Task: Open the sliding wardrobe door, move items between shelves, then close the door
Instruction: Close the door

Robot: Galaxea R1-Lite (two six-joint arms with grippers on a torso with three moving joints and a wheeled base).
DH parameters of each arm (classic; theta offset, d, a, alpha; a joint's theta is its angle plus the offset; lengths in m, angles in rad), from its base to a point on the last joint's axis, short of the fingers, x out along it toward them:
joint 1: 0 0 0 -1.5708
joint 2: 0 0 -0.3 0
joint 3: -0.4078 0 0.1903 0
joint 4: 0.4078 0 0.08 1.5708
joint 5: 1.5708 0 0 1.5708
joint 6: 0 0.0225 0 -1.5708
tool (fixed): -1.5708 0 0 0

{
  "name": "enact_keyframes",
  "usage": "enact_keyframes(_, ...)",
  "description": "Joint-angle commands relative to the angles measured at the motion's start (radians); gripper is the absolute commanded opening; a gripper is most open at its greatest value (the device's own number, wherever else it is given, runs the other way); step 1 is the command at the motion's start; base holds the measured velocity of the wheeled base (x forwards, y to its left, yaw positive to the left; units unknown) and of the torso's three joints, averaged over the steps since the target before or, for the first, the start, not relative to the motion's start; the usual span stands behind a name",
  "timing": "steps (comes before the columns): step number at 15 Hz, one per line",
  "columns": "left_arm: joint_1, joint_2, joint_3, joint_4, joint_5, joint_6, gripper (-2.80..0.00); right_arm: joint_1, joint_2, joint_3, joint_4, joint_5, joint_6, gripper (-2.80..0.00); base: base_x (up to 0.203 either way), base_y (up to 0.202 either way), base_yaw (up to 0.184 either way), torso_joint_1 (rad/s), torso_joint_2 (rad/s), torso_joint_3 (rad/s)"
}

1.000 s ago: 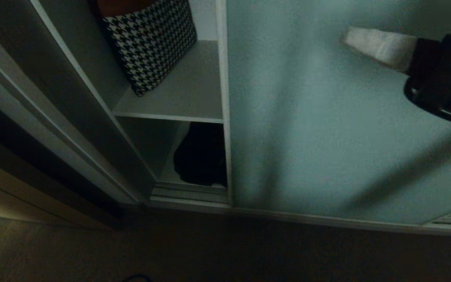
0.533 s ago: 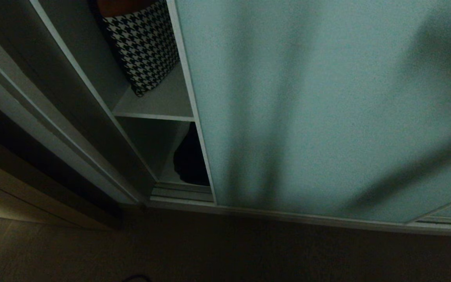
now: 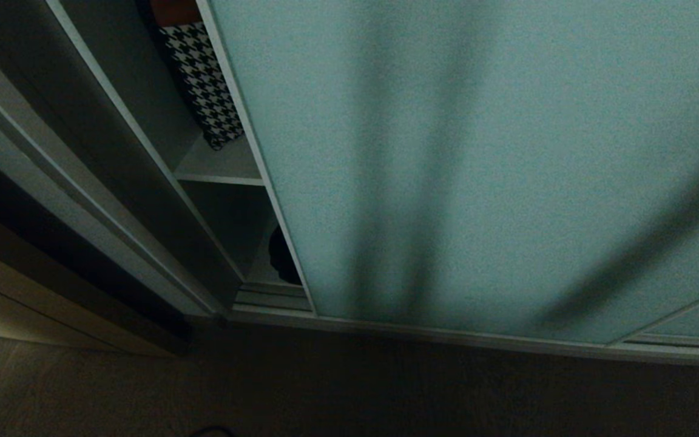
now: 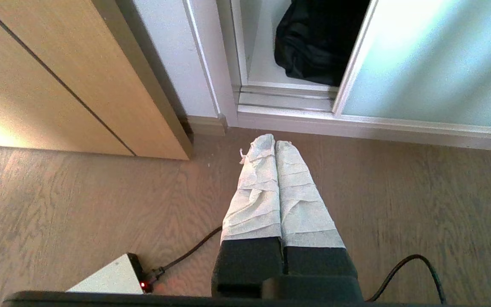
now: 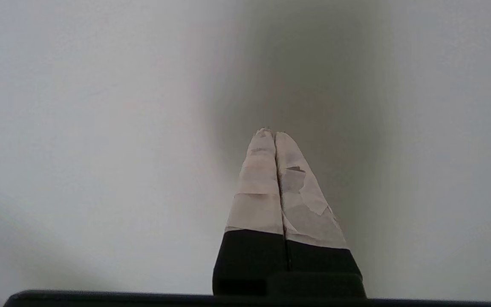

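Note:
The sliding wardrobe door [image 3: 477,170], a pale teal frosted panel, covers most of the opening and leaves a narrow gap at the left. In that gap a shelf [image 3: 219,167] carries a houndstooth cushion [image 3: 204,85]. Below it a sliver of the black bag [image 3: 280,258] shows on the bottom board, seen more fully in the left wrist view [image 4: 313,38]. My right gripper [image 5: 273,133] is shut and empty, pointing at the door panel [image 5: 79,128] from close by; it is outside the head view. My left gripper [image 4: 275,143] hangs shut and empty over the floor before the door track.
The wardrobe's side panel [image 3: 113,152] bounds the gap on the left, with a wooden cabinet [image 4: 58,76] beside it. A white box with a red light [image 4: 109,281] and black cables [image 4: 416,264] lie on the wooden floor. The door track [image 3: 276,300] runs along the bottom.
The door has slid left, narrowing the opening and hiding most of the cushion and bag. The right arm, seen at the upper right a second ago, has left the head view.

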Motion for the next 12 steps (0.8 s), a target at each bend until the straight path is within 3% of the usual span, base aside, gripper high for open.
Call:
enact_keyframes(1, 0.001, 0.001, 0.000, 0.000, 0.000, 0.000, -2.80, -0.154, -0.016, -0.024, 0.014, 0.000, 0.068, -2.80, 0.000, 0.000, 0.000, 0.000, 0.00, 0.000)
enact_keyframes(7, 0.000, 0.001, 0.000, 0.000, 0.000, 0.000, -2.80, -0.690, 0.078, -0.203, 0.136, 0.013, 0.309, -2.80, 0.000, 0.000, 0.000, 0.000, 0.00, 0.000)
enact_keyframes(10, 0.000, 0.001, 0.000, 0.000, 0.000, 0.000, -2.80, -0.868, 0.226, -0.322, 0.155, 0.051, 0.363, -2.80, 0.000, 0.000, 0.000, 0.000, 0.00, 0.000)
enact_keyframes(12, 0.002, 0.001, 0.000, 0.000, 0.000, 0.000, -2.80, -0.925, 0.320, -0.389, 0.153, 0.109, 0.372, -2.80, 0.000, 0.000, 0.000, 0.000, 0.00, 0.000)
